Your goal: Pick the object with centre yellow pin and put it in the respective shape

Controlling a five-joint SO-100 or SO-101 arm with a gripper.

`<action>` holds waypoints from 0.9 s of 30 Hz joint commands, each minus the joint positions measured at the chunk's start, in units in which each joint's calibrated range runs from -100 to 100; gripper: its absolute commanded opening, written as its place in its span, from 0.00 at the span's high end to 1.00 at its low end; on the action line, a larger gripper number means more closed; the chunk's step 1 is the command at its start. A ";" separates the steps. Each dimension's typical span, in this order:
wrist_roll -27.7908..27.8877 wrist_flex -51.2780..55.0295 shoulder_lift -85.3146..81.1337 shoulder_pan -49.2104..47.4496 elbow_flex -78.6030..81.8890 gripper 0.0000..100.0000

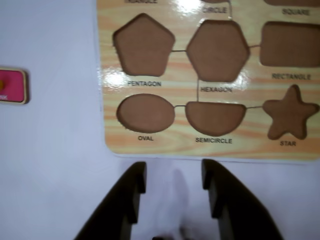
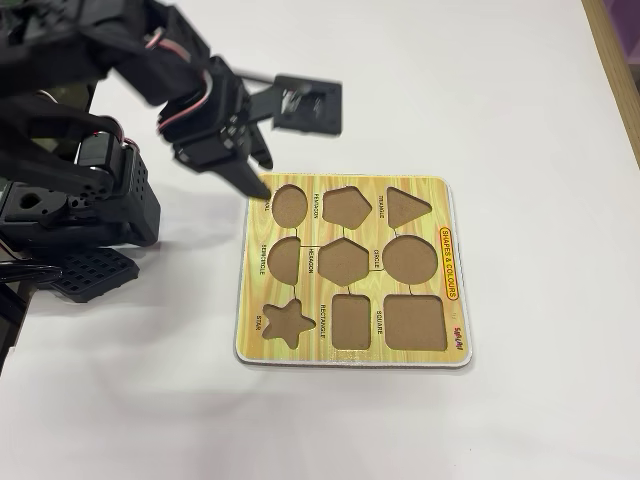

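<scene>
The object with centre yellow pin (image 1: 12, 86) is a magenta piece with a pale edge. It lies on the white table at the left edge of the wrist view, partly cut off, and does not show in the fixed view. The yellow wood-grain board (image 1: 165, 146) (image 2: 258, 342) lies flat with all its cutouts bare. The respective shape, the brown cutout labelled RECTANGLE (image 1: 290, 44) (image 2: 352, 321), is at the wrist view's right edge. My gripper (image 1: 174, 175) (image 2: 266, 177) hangs open and holds nothing, just off the board's edge by the oval and semicircle cutouts.
The arm's black base and motors (image 2: 70, 220) fill the left of the fixed view. White table surrounds the board. A wooden edge (image 2: 620, 60) runs along the far right. Other cutouts include the wider SQUARE (image 2: 414, 322) beside the rectangle.
</scene>
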 commanded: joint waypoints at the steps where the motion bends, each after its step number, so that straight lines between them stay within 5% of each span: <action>1: 0.25 0.05 8.11 -8.16 -9.35 0.86; 10: 0.25 10.85 21.41 -21.64 -25.00 0.86; 27: 0.30 10.94 41.75 -24.96 -40.83 0.87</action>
